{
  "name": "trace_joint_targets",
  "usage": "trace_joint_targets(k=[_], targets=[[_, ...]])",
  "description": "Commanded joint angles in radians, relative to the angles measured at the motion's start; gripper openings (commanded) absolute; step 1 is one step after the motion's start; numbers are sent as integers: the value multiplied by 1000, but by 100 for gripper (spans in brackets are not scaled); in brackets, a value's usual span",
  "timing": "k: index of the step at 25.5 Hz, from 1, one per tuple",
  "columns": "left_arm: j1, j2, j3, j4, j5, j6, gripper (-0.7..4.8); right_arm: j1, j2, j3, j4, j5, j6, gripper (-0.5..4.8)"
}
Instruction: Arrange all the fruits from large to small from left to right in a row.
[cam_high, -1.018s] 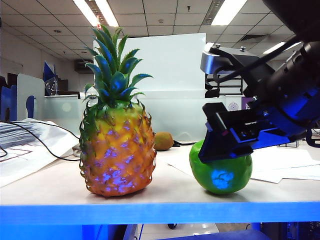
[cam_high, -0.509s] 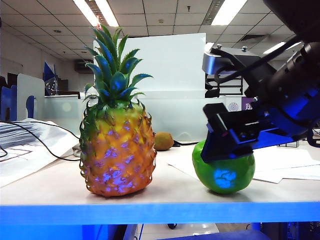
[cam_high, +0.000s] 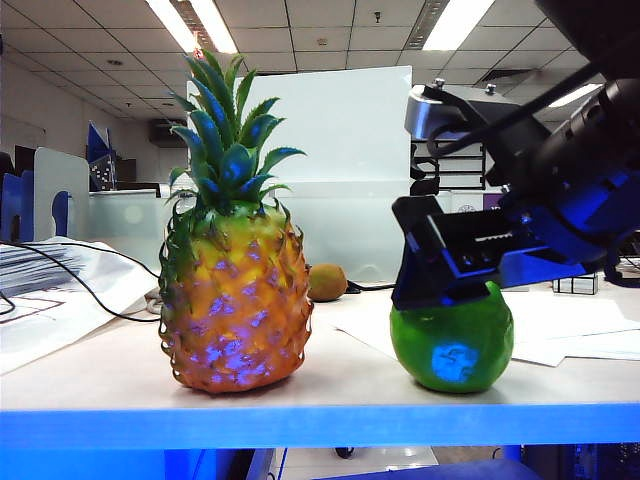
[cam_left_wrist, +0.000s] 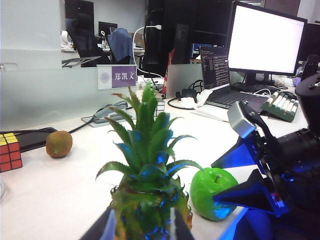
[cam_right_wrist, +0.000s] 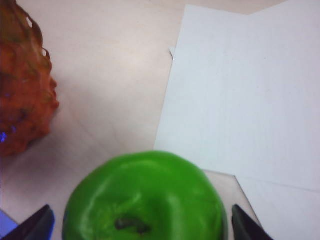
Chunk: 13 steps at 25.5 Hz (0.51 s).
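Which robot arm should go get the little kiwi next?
Probably the right. Its gripper sits open over the apple, which stands beside the pineapple, so it is free. The kiwi lies farther back between them. The left gripper hangs to the left of the pineapple's crown, which blocks its way.

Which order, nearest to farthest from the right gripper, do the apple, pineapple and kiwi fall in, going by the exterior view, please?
1. Apple: directly beneath the right gripper, whose jaws stand open and straddle it.
2. Pineapple: to the gripper's left, near the table's front edge.
3. Kiwi: farther back on the table, between the other two.
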Motion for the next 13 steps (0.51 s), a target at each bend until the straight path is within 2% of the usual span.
trace_joint_targets(k=[1, 6, 10, 13], targets=[[0, 1, 1, 13, 4, -3, 152, -15, -4, 3, 111, 11, 1, 479], [0, 1, 1, 13, 5, -3, 152, -83, -4, 9, 249, -10, -23, 479], [0, 1, 1, 13, 4, -3, 152, -176, 5, 34, 346, -103, -35, 479], [0, 1, 1, 13, 4, -3, 152, -254, 49, 101, 385, -190, -89, 479]])
